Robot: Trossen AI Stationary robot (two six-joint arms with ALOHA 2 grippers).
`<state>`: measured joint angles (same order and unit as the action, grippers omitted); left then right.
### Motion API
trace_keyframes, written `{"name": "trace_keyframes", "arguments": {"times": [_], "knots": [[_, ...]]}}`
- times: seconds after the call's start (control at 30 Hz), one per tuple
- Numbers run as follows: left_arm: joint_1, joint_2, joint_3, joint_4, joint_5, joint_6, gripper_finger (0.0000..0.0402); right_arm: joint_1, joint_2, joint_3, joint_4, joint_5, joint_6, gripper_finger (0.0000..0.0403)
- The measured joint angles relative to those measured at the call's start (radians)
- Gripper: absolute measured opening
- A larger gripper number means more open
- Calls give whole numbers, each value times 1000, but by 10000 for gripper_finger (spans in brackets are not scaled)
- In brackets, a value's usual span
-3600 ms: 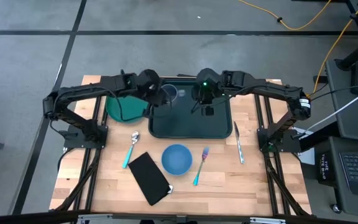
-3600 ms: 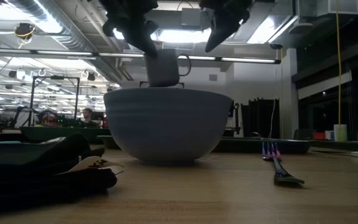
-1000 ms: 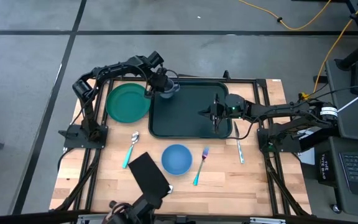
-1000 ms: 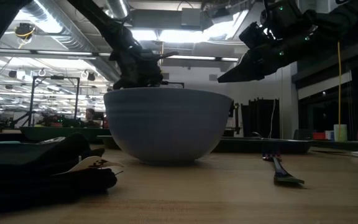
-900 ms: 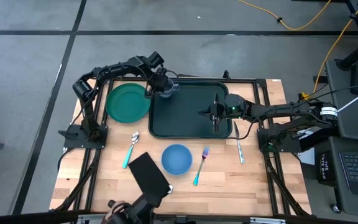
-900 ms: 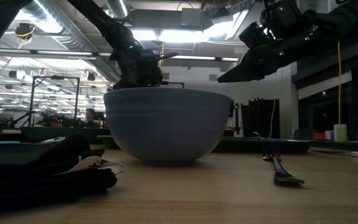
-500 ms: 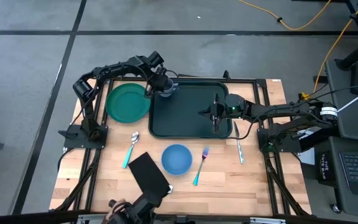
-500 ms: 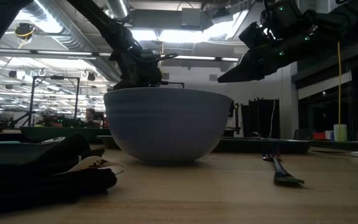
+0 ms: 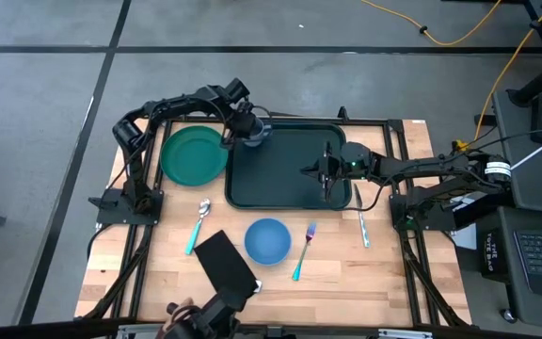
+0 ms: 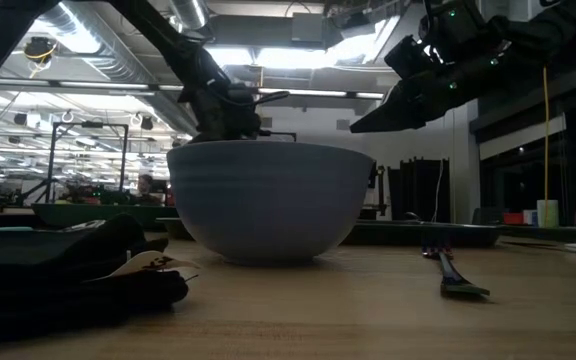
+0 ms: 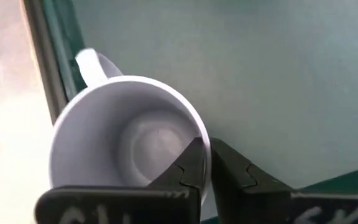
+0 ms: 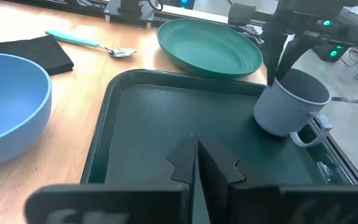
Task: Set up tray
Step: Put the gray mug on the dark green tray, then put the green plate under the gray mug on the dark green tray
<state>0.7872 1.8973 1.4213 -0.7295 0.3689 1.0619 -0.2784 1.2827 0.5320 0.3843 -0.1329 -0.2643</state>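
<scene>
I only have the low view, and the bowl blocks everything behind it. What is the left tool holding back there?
Observer: The left tool pinches the rim of a mug, one finger inside, one outside.
Operator: Where is that mug?
Observer: In the corner of the tray nearest the green plate, as the high view shows.
Operator: And the right tool?
Observer: The right tool is shut and empty, above the tray's opposite side.

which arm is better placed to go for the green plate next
Probably the left. Its gripper is at the tray's far left corner, pinching the mug's rim right beside the green plate. The right gripper, fingers shut, hovers over the tray's right side, farther away.
</scene>
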Motion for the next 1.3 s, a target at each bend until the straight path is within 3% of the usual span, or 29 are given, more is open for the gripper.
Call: {"name": "trace_keyframes", "arguments": {"times": [0.43,0.9,1.3], "knots": [[0,-10,0,49,7,-30,67,0,0,0,-1,0,-1,6],[-22,-18,0,49,7,-70,110,0,0,0,-5,0,-1,29],[-35,-182,0,45,4,-138,121,0,0,0,-5,0,-1,30]]}}
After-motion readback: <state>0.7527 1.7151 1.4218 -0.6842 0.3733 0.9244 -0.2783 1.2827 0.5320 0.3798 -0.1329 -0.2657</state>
